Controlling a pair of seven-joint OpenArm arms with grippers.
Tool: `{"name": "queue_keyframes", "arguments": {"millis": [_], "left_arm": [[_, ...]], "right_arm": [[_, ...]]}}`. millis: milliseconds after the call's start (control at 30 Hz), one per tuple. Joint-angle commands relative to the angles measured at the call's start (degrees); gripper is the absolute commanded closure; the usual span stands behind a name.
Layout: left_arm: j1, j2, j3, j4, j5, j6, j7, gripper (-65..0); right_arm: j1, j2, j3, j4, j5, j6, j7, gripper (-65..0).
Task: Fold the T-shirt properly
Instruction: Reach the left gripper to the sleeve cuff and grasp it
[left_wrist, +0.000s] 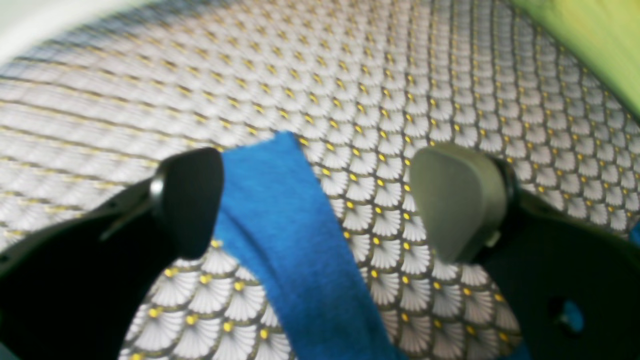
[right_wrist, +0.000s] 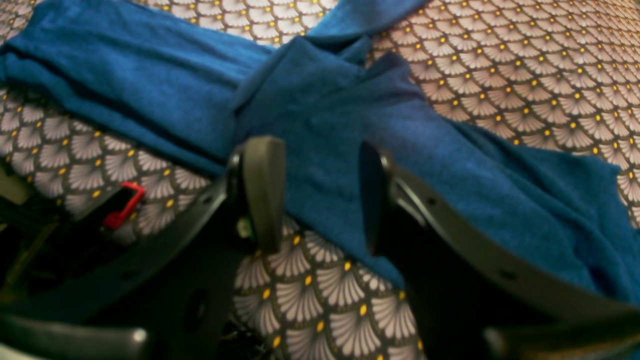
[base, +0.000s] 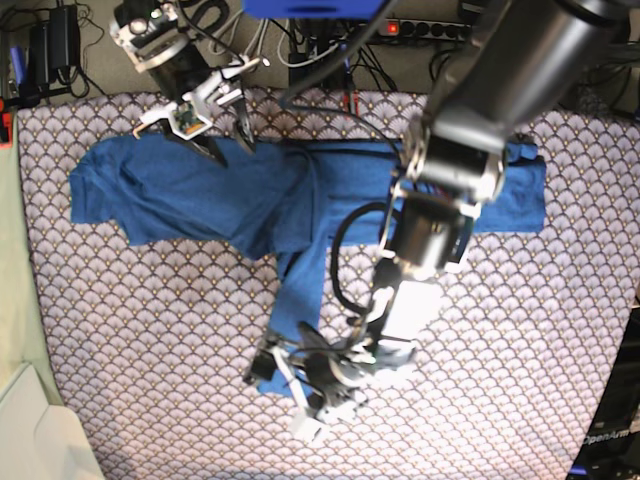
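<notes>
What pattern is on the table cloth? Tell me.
The table cloth has grey-white scalloped fans, each with a yellow dot; the left wrist view shows it best.

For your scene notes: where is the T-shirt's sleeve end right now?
In the base view, the sleeve end lies low centre on the table cloth, beside the open left gripper.

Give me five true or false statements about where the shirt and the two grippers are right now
1. The T-shirt is neatly folded into a square. False: it lies spread and rumpled on the table cloth.
2. The left gripper has its jaws wide apart over a sleeve end. True.
3. The right gripper hovers at the shirt's edge. True.
4. The table cloth is plain white. False: it has a scallop pattern with yellow dots.
5. The left gripper is clamped shut on the sleeve. False: the fingers stand apart.
</notes>
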Motion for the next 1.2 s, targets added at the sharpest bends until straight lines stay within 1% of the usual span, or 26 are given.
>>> {"name": "queue_keyframes", "arguments": {"millis": [0, 100, 167, 267, 333, 400, 500, 1167], "left_arm": [[-4.2, 0.1, 1.5, -3.9, -1.7, 1.7, -3.7, -61.6], [-8.2, 0.1, 7.8, -16.1, -8.0, 4.4, -12.1, -61.6], [-8.4, 0.1, 11.6, -17.6, -12.8, 4.8, -15.2, -61.6], [-6.6, 0.1, 18.3, -17.6, -18.6, 4.8, -15.9, -61.6], [-5.0, 0.1, 22.7, -17.3, -21.2, 4.5, -16.1, -61.6], [-3.3, 0.1, 27.0, -15.4, -23.5, 4.8, -16.1, -61.6], [0.0, 0.1, 31.6, -12.9, -25.6, 4.9, -16.1, -61.6], [4.1, 0.1, 32.0, -12.2, -25.4, 4.9, -16.1, -61.5]], "right_arm": [[-0.5, -0.4, -0.2, 1.9, 0.8, 0.1, 1.8, -25.6], [-0.5, -1.8, 0.0, 2.9, 0.7, 0.1, 1.0, -25.6], [-0.4, -2.5, -0.2, 4.0, 0.7, 0.1, -1.3, -25.6], [-0.1, -2.8, -0.3, 5.3, 0.7, 0.1, -3.6, -25.6], [0.1, -3.7, -0.9, 5.3, 0.7, 0.1, -3.8, -25.5], [0.1, -3.9, -1.2, 5.3, 0.7, 0.1, -3.9, -25.5], [0.1, -4.2, -1.2, 5.3, 0.7, 0.1, -3.9, -25.5], [0.1, -4.0, -1.2, 6.1, 0.7, 0.3, -3.9, -25.5]]}}
